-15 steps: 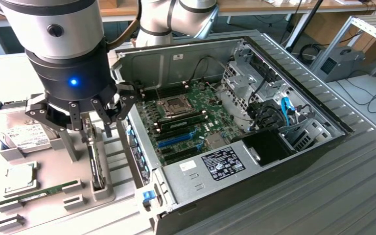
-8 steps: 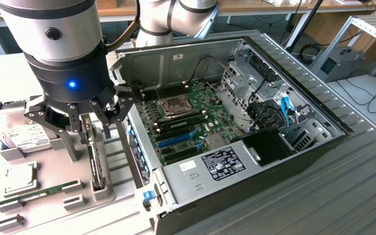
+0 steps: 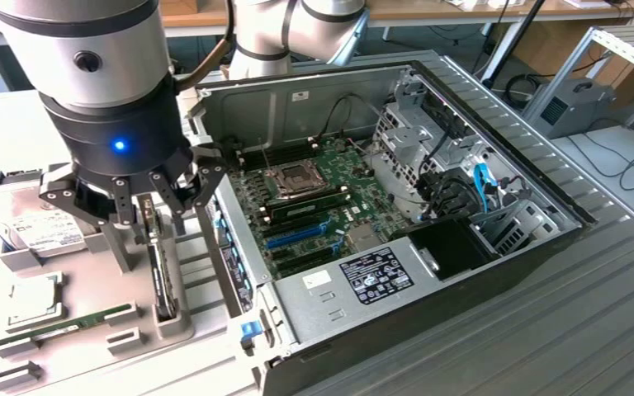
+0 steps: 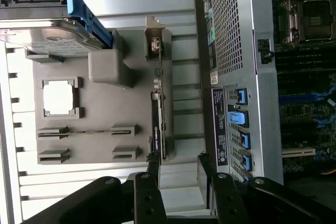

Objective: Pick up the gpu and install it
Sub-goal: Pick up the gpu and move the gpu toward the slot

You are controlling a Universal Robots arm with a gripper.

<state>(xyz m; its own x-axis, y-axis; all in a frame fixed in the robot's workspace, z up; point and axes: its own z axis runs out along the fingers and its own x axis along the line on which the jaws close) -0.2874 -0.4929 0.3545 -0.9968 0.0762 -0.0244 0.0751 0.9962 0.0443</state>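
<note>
claw (image 3: 141, 216) is released: fingers spread, nothing in them. It hangs at the exterior view's left, over the grey parts holder (image 3: 191, 322), directly above the gpu (image 3: 163, 276).

gpu stands edge-on in its slot in the holder, dark edge up, not in the case. In the wrist view the card (image 4: 160, 114) runs away from the claw (image 4: 178, 165). Its near end is just beside one fingertip (image 4: 153, 162); can't tell whether they touch. The silver bracket is at the card's far end.

Same holder also carries:
- hard drive (image 3: 42, 227) with a white label
- CPU (image 3: 33, 301) in a square pocket
- RAM stick (image 3: 69, 323) standing on edge in its clips

Surface: the bench (image 3: 560, 330) is ribbed grey metal, with the slats running along under both the holder and the PC case (image 3: 428, 305). The case sits just beside the holder, on its side with the panel off. The motherboard (image 3: 323, 186) faces up, with the bare CPU socket and the blue and black slots visible. The wrist view shows the perforated rear wall of the case (image 4: 231, 51) with a row of blue clips alongside the gpu slot.

Room:
- wooden desks (image 3: 438, 10) run along the back
- a grey box unit (image 3: 576, 103) stands past the bench at the exterior view's right
- a bare metal frame (image 3: 626, 41) is next to that unit
- loose black cables (image 3: 626, 169) trail over a pale surface below the frame
</note>
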